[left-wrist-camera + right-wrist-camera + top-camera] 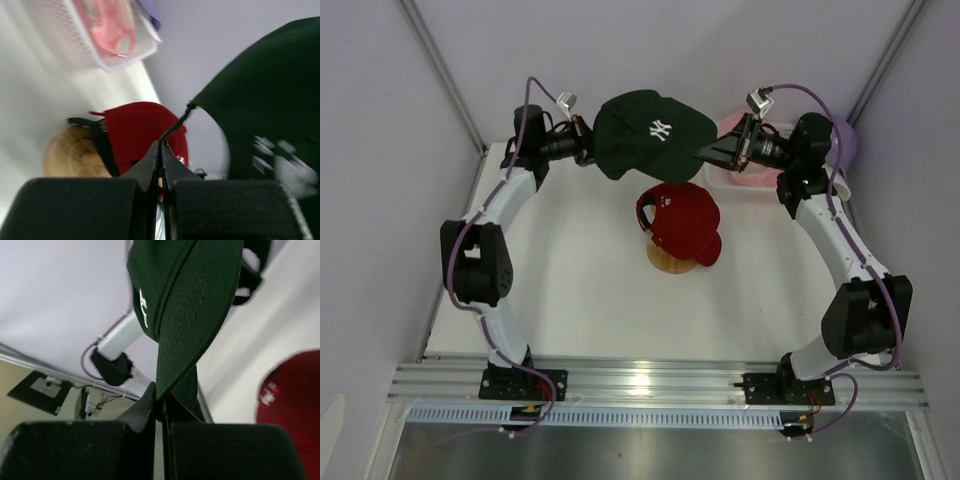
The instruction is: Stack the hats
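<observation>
A dark green cap with a white logo hangs in the air at the back, stretched between both grippers. My left gripper is shut on its rear strap edge; the crown shows in the left wrist view. My right gripper is shut on its brim. Below it, a red cap sits on the round wooden stand; it also shows in the left wrist view and the right wrist view. A pink cap lies in the basket. A lavender cap sits behind the right arm. The white cap is out of view.
The white mesh basket stands at the back right, just under my right wrist, and shows in the left wrist view. Grey walls close in the back and both sides. The metal rail runs along the near edge.
</observation>
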